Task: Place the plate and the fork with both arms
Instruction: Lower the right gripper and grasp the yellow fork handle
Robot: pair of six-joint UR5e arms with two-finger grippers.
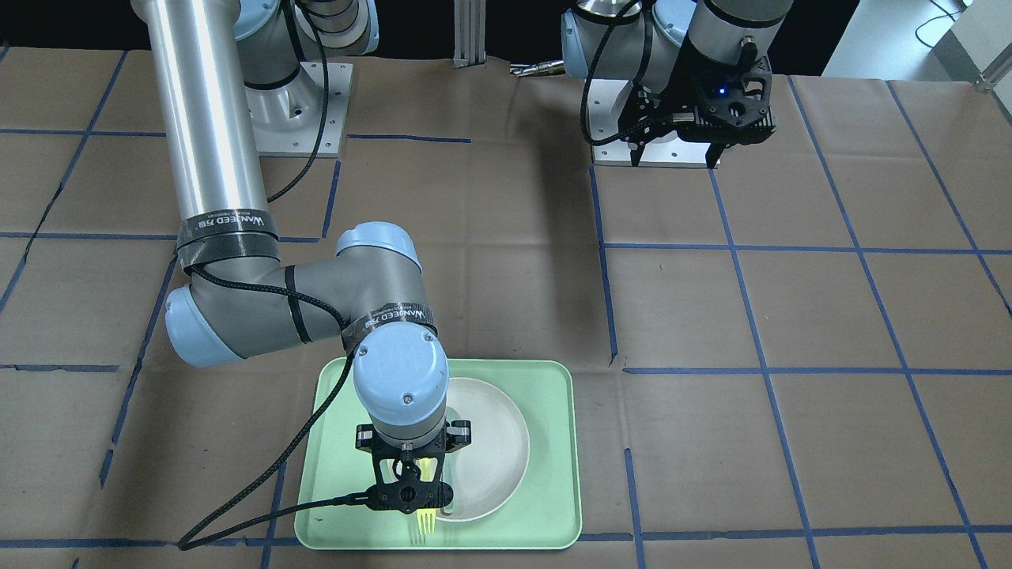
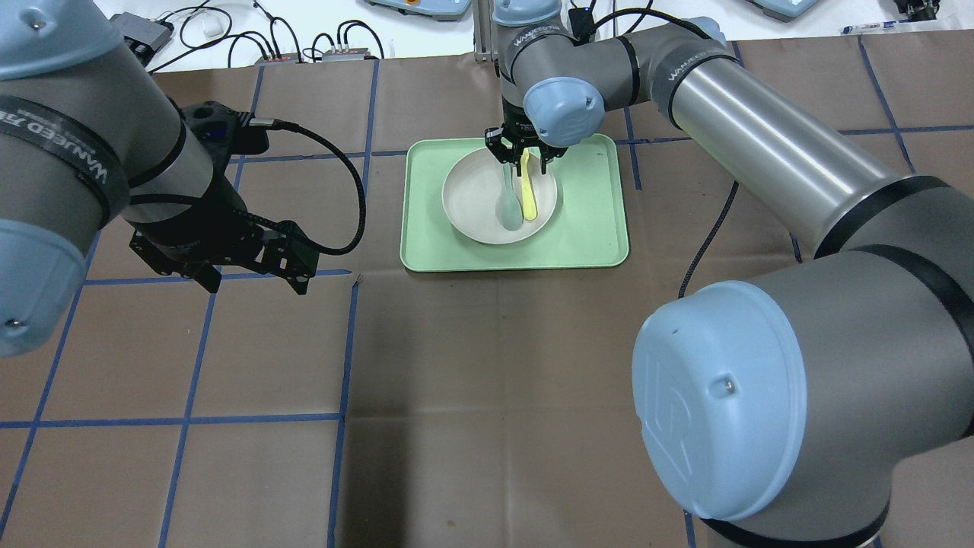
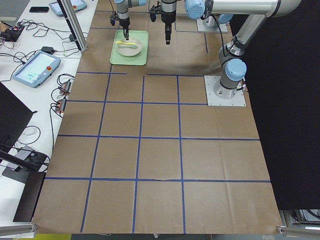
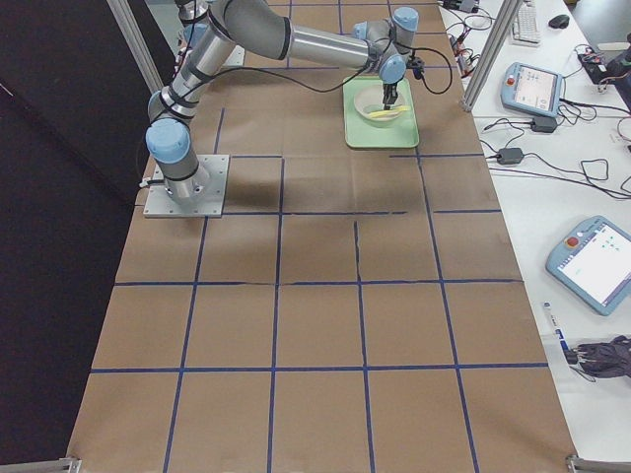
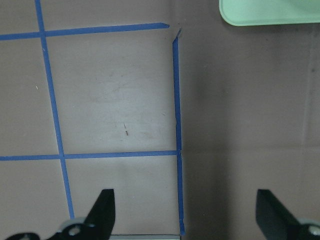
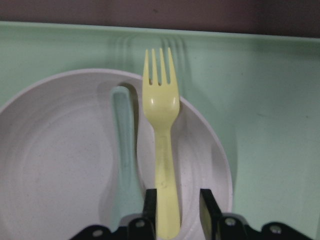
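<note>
The off-white plate (image 2: 472,198) sits on the light-green tray (image 2: 593,228). The yellow fork (image 2: 530,199) lies across the plate, with its tines over the far rim (image 6: 162,125). My right gripper (image 6: 177,205) is low over the plate with its fingers on either side of the fork's handle. One finger is against the handle and a gap shows at the other, so the gripper is open. It also shows in the front-facing view (image 1: 411,494) above the fork's tines (image 1: 427,520). My left gripper (image 5: 185,215) is wide open and empty, above the bare table left of the tray (image 2: 251,274).
A grey-green spoon (image 2: 508,205) lies in the plate beside the fork (image 6: 125,135). The tray's corner (image 5: 270,12) shows in the left wrist view. Brown paper with blue tape lines covers the table. Cables and pendants lie beyond the table's far edge.
</note>
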